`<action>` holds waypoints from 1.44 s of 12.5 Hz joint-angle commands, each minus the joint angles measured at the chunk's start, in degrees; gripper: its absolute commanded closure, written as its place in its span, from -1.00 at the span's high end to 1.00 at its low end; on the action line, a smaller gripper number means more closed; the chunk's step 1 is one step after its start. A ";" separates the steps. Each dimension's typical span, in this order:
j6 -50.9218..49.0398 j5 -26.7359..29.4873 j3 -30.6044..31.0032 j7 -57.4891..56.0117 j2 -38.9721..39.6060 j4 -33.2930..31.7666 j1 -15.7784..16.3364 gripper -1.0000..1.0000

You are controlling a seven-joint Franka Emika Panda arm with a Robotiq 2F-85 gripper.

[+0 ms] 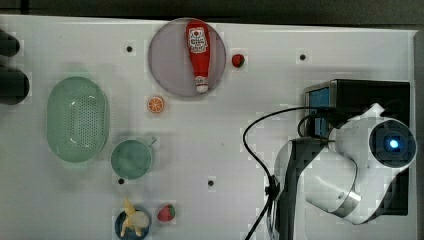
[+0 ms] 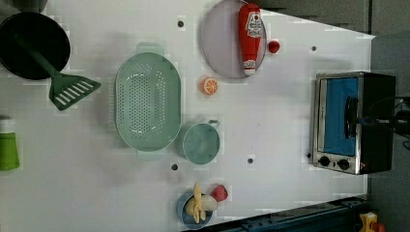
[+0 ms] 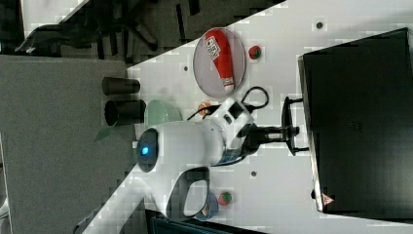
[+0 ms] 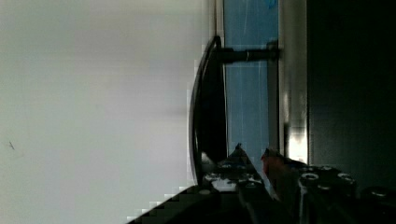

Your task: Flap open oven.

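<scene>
Since the oven [image 2: 353,121] stands at the counter's [image 2: 270,125] edge on the left view's right, door shut and facing the dishes, we reach it from the front. Its handle [image 3: 288,126] runs as a long bar across the glass. Our fingers [image 3: 287,130] sit at that bar, narrowly parted, seemingly pinching it.
</scene>
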 commanded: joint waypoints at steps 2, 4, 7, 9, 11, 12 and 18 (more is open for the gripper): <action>3.15 0.22 -0.20 -1.81 2.14 0.48 0.30 -0.65; 3.75 0.22 0.46 -1.83 3.39 0.18 0.47 -0.65; 3.63 -1.36 1.41 1.27 3.53 -0.23 1.37 -0.65; 3.60 -6.62 1.93 5.58 3.54 -0.59 2.77 -0.65; 3.49 -13.50 2.57 12.01 3.68 -1.06 4.41 -0.65; 3.37 -16.53 3.03 15.37 3.89 -1.29 5.10 -0.65; 1.74 -29.00 7.44 34.46 6.13 -3.27 8.70 -0.65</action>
